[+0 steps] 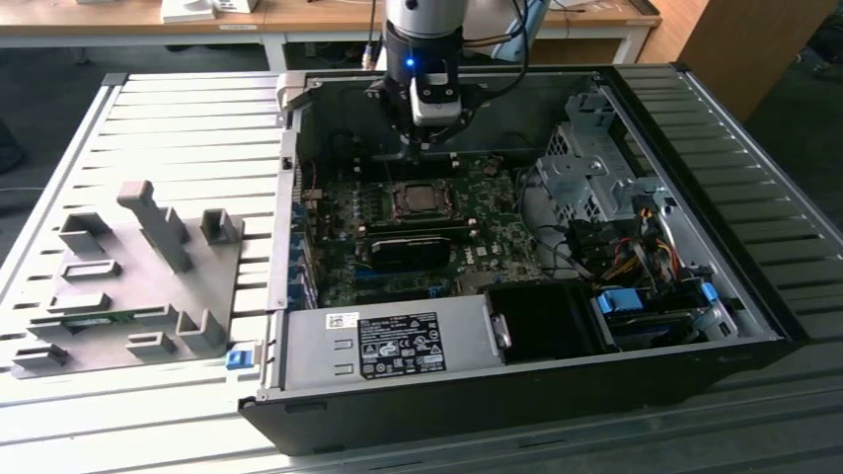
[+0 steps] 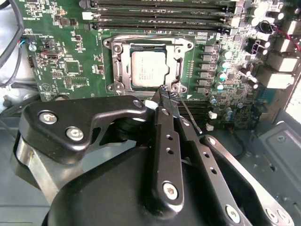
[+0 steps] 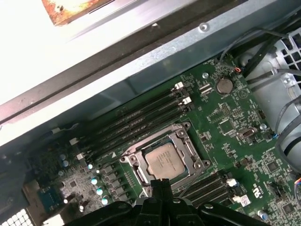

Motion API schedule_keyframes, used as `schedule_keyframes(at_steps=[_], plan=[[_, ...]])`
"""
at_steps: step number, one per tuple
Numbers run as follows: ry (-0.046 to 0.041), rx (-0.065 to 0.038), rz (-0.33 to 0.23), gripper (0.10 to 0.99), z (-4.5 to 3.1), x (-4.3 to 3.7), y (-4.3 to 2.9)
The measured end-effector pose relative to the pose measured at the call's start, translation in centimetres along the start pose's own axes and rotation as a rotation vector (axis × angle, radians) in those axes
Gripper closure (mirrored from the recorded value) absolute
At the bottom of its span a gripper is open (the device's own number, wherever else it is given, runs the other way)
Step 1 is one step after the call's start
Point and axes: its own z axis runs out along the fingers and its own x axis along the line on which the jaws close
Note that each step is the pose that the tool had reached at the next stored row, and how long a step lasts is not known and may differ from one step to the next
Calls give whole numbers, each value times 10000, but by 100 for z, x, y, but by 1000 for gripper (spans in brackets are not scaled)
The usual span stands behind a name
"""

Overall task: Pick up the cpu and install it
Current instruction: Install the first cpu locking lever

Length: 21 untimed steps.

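The cpu (image 1: 421, 200) lies flat inside the motherboard's metal-framed socket (image 1: 395, 207), silvery top up, within the open computer case. Both wrist views show the cpu (image 2: 148, 69) (image 3: 164, 160) seated in the socket frame (image 2: 117, 66). My gripper (image 1: 415, 150) hangs above the board, just beyond the socket's far edge in the exterior view. Its two black fingers meet at their tips, so the gripper (image 2: 165, 92) (image 3: 162, 182) is shut, with nothing held between them, a little above the socket's rim.
A grey holder plate (image 1: 132, 286) with upright blocks lies on the slatted table at the exterior view's left. Inside the case are the power supply (image 1: 382, 341), a drive cage (image 1: 593, 178), bundled cables (image 1: 633, 257) and memory slots (image 2: 155, 14). The case wall (image 3: 141, 61) stands close by.
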Motion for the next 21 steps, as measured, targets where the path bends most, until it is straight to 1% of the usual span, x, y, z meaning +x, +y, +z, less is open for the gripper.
schedule_keyframes(at_steps=[11,21], plan=[[20,10,-720,980,1,-1,-1],[34,18,-1239,980,1,-1,-1]])
